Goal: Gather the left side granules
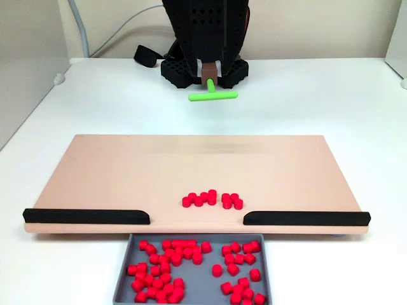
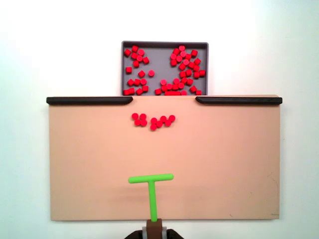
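Note:
The granules [image 1: 212, 200] [image 2: 152, 120] are a small cluster of tiny red pellets on the tan board [image 1: 127, 171] [image 2: 224, 159], in two loose groups just before the gap between the black rails. My gripper [image 1: 210, 75] [image 2: 153, 228] is shut on the stem of a green T-shaped tool [image 1: 213, 95] [image 2: 151, 178]. The tool's crossbar faces the granules from the robot's end of the board, far from them and touching none. The bottom edge of the frame cuts off most of the gripper in the image2 view.
A grey tray [image 1: 203, 286] [image 2: 157, 59] holding many red pellets sits against the board's edge beyond the gap. Black rails [image 1: 86, 216] [image 1: 305, 218] [image 2: 89, 100] [image 2: 238, 100] line that edge on either side. White table surrounds the board.

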You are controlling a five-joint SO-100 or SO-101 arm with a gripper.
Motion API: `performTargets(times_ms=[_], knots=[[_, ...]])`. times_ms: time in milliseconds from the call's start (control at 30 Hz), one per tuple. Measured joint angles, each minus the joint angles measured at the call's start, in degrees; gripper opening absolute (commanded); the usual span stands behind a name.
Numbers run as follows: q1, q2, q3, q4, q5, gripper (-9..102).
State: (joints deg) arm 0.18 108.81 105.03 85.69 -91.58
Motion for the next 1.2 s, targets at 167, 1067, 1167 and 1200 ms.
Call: performTargets(times_ms=[167, 1067, 1167, 1200], knots=[[0.00, 0.00, 0.00, 0.26, 0.00, 0], [-3.34, 0.00, 0.00, 0.26, 14.77, 0], [-5.10, 0.00, 0.00, 0.26, 18.28, 0], [-5.63, 0.00, 0.00, 0.26, 19.51, 0]])
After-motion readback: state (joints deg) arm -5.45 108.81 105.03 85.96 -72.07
